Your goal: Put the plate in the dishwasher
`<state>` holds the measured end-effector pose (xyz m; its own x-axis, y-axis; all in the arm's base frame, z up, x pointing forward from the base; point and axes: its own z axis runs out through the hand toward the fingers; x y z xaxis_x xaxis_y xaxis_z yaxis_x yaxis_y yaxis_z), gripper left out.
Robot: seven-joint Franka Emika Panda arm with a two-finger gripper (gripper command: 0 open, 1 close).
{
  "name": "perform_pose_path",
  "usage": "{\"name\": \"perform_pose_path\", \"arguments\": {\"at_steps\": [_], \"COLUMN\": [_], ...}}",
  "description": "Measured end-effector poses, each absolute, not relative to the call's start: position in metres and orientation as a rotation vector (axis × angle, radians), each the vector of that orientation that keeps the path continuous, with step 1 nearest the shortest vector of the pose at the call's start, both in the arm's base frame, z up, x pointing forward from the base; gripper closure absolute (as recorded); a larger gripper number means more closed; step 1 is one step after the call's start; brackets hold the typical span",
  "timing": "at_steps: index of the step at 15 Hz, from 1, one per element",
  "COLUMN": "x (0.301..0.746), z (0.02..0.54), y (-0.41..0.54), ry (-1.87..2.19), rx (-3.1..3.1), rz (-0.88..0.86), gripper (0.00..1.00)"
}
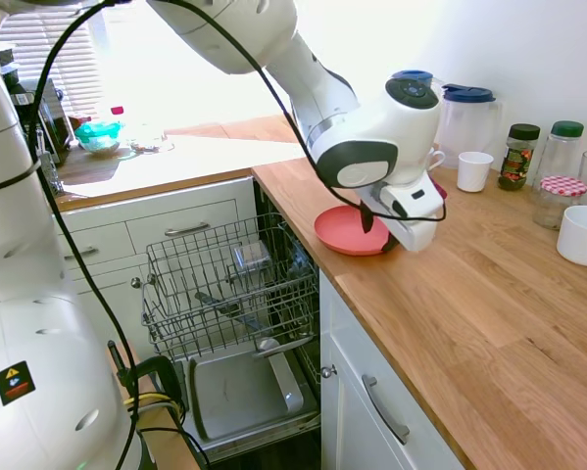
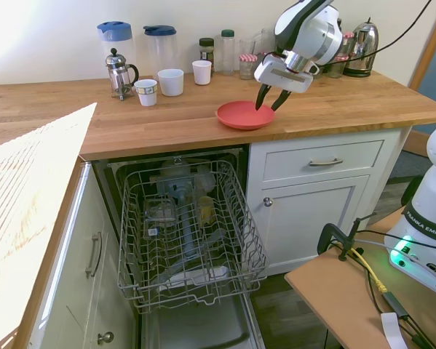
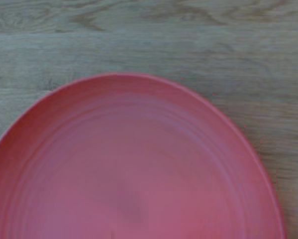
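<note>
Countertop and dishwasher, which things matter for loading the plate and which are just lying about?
Job:
plate, flat on the counter
dishwasher rack, pulled out
gripper, open above the plate

Lying about:
French press
two jugs
cups
kettle
jars

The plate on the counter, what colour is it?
The plate is plain salmon-pink, no pattern, only faint rings. The wrist view shows it best.

French press (image 2: 118, 73), 2 lidded jugs (image 2: 161, 45), white cups (image 2: 171, 81), jars (image 1: 517, 155) & kettle (image 2: 363, 48) along wooden worktop (image 2: 130, 116).
</note>
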<state>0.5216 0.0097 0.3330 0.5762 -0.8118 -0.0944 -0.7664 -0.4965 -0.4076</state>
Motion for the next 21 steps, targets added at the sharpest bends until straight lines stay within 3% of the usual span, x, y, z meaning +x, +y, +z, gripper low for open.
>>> {"name": "perform_pose_path", "arguments": {"at_steps": [16, 18, 21], "x": [0.527, 0.532, 0.549], "z": [0.325, 0.337, 0.406], "y": [0.015, 0.016, 0.033], "ry": [1.289, 1.254, 1.208], "rx": [-2.373, -2.411, -2.532], "rz": [-0.152, -0.189, -0.283], "gripper": [1.0, 1.0, 1.0]}}
